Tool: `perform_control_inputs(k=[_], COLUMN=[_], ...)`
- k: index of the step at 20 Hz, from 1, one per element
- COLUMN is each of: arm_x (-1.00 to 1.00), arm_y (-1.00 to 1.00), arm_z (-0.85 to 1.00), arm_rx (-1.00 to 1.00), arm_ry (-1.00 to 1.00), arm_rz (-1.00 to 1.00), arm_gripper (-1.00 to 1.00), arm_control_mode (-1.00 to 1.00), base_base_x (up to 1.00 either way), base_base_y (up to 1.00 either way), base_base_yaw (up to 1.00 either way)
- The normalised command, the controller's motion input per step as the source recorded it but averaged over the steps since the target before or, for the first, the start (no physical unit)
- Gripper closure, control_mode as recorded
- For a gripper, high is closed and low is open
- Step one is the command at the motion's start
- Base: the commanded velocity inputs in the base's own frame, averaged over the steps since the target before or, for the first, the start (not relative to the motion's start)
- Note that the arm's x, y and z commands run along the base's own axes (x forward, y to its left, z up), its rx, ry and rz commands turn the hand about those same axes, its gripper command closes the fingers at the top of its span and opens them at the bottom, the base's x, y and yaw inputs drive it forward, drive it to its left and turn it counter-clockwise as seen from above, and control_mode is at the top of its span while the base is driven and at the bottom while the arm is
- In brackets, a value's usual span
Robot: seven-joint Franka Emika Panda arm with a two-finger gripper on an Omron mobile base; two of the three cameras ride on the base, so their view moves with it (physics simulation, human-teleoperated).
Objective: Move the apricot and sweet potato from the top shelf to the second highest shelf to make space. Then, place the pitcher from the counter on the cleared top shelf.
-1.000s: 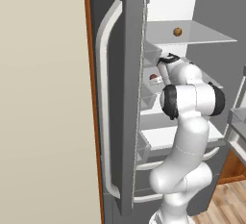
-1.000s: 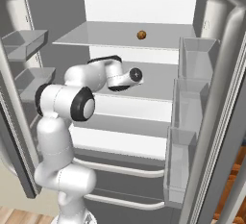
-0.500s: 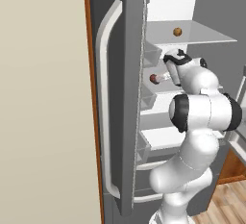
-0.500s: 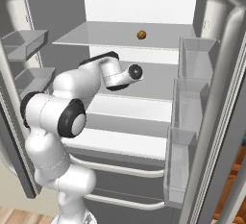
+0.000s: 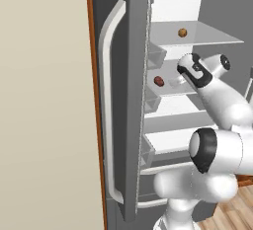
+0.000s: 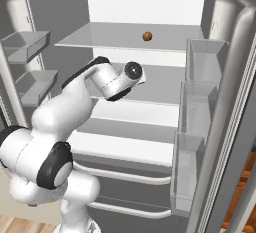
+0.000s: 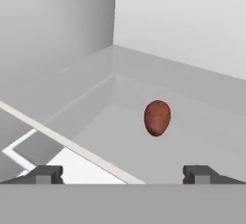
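- Our claw (image 7: 123, 174) is wide open and holding nothing.
- The sweet potato (image 7: 157, 118), mid-frame in the hand view, looks to be down on the second highest shelf (image 6: 160, 89), though that's hard to confirm.
- The apricot (image 6: 147, 36) sits on the top shelf (image 6: 100, 36), upper middle, so that move plus the pitcher is left.
- No readable labels or writing anywhere.

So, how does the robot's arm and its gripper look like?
The arm has glossy white rounded shells with black bands at the joints, and a black disc caps the wrist. The gripper ends in two small dark grey, blocky fingertips. No cables or markings show.
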Motion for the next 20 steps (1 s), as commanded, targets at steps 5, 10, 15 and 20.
perform_control_inputs(k=[5,10,15,20], arm_x=[-1.00,-0.95,-0.71,-0.10], arm_y=[-0.07,0.00,0.00,0.00], arm_z=[0.06,0.55,0.66,0.75], arm_rx=[-0.08,-0.03,-0.03,-0.03], arm_ry=[-0.01,-0.05,-0.02,0.01], arm_rz=[0.01,0.00,0.00,-0.02], arm_gripper=[-1.00,-1.00,-1.00,-1.00], arm_control_mode=[-1.00,-1.00,-1.00,-1.00], base_base_x=[0.00,0.00,0.00,0.00], base_base_y=[0.00,0.00,0.00,0.00], base_base_yaw=[0.00,0.00,0.00,0.00])
